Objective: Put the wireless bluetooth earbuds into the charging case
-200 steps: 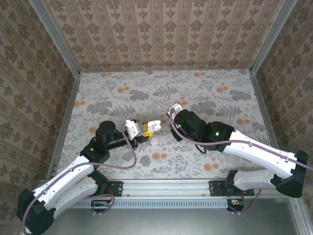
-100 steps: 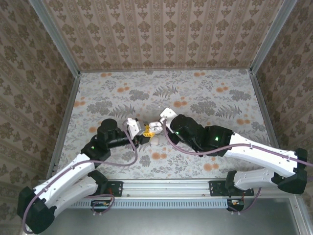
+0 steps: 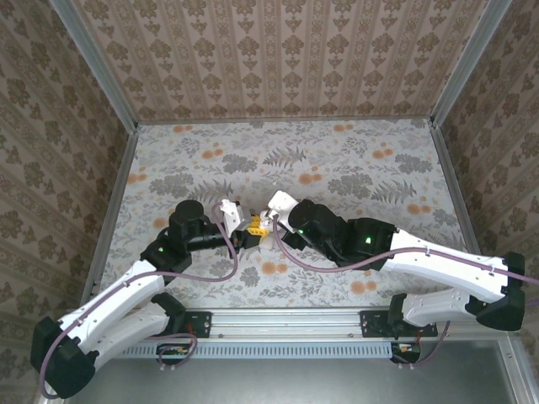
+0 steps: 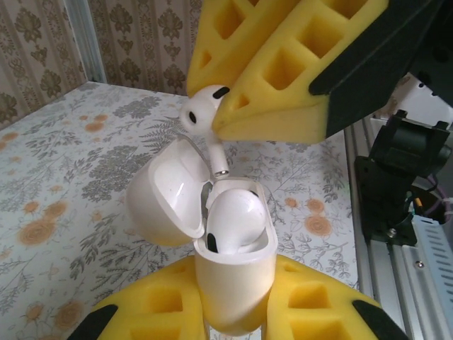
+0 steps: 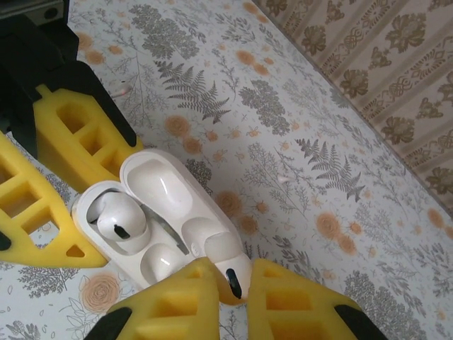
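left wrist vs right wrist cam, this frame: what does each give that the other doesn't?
Left wrist: a side-on look. The earbud in the right gripper hangs stem-down, its tip apparently just above the charging case rim, not yet in. The table-edge rail sits at the right.
Right wrist: a look down into the case, with the empty socket beside the seated earbud.
Both: open lid, one bud seated, left gripper clamping the case, the right one pinching the second bud.

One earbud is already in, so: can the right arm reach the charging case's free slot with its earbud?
Probably yes: the lid stands open, and the right end effector holds its earbud stem-first right at the free slot.
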`<state>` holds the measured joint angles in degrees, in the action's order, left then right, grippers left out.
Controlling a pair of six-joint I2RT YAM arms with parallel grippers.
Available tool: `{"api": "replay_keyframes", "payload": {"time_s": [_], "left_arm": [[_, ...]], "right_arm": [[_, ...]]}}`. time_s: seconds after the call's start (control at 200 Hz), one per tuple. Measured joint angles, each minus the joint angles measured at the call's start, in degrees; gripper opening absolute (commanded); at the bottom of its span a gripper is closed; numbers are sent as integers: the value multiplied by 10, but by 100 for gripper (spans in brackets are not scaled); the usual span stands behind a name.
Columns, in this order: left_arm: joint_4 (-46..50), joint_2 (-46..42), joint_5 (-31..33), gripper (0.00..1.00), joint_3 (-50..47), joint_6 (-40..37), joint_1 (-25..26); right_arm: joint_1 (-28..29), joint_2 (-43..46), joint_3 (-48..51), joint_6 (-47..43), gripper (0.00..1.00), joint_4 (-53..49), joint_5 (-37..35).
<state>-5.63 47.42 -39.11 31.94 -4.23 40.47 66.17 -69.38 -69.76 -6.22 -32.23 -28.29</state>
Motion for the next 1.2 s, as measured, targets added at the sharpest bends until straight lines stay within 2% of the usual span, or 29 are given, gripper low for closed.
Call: {"api": "replay_keyframes", "payload": {"time_s": [0.705,1.2], "left_arm": [[-24,5,-27,0,1,45,-16],[-25,15,-35,0,1,47,-16]], "right_arm": [[10,0,0,-52,12,-10,0],[13,-14,-15,-106,15,-40,14]]}}
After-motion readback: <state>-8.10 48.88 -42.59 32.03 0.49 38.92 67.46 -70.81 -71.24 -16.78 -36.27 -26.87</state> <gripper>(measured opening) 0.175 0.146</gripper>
